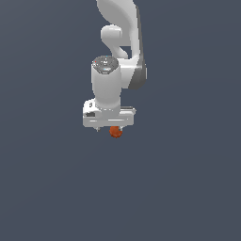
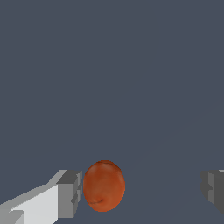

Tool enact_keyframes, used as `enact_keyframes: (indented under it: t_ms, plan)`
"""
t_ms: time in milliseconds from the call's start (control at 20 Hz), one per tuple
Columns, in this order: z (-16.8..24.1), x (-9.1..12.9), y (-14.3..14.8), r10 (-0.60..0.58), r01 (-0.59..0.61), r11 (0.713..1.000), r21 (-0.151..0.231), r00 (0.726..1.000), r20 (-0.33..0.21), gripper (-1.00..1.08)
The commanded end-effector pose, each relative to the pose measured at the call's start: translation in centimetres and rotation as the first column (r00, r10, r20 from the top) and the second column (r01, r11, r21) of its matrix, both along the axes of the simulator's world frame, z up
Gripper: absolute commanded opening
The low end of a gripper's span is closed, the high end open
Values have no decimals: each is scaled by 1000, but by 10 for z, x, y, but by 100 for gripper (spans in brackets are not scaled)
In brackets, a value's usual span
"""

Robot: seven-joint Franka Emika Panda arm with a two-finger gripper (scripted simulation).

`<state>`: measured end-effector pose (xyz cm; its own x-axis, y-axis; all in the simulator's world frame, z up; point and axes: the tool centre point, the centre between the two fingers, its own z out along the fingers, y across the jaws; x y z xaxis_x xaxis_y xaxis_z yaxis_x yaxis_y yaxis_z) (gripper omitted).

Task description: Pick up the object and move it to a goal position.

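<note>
The object is a small matte orange-red ball, seen just under the white hand in the exterior view. In the wrist view the ball lies between the two grey fingertips. It is close against one finger and far from the other finger. My gripper points straight down over the ball, and its jaws stand wide apart. In the wrist view the gripper has a broad gap on one side of the ball. Nothing is gripped. The hand hides the top of the ball in the exterior view.
A plain dark grey-blue surface fills both views. The white arm rises behind the hand towards the top of the exterior view. No other objects and no goal marker show.
</note>
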<state>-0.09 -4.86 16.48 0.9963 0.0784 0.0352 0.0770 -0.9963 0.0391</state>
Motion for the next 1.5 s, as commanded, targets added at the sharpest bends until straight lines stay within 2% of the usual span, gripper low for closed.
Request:
enact_keyframes:
  t_ms: [0, 250, 500, 1150, 1450]
  plan:
    - [-6, -5, 1, 52, -52, 999, 0, 999, -5, 100]
    - [-19, -17, 5, 183, -183, 983, 4, 983, -16, 100]
    - [-32, -30, 9, 316, -316, 949, 9, 948, -25, 100]
    - [-60, -63, 19, 599, -598, 801, 29, 800, -38, 100]
    - [-66, -72, 22, 659, -658, 753, 34, 752, -38, 100]
